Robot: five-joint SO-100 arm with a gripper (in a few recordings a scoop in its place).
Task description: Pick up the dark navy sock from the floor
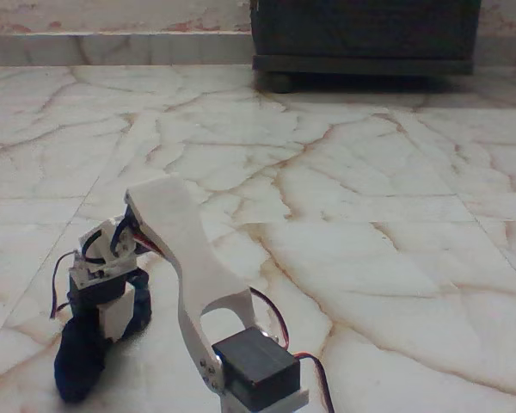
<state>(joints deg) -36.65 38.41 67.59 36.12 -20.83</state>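
seen in the fixed view: white arm (193, 267) bent over at lower left, gripper (112, 314) pointing down and closed beside the dark navy sock (79, 361). sock bunched at the fingers, lower end touching or just above the floor, cannot tell which. dark cabinet (365, 39) far back by the wall, well apart.

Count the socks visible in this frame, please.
1. The dark navy sock is at lower left of the fixed view, bunched at the arm's fingers, its lower end touching or just above the floor, cannot tell which. The arm could hide more.
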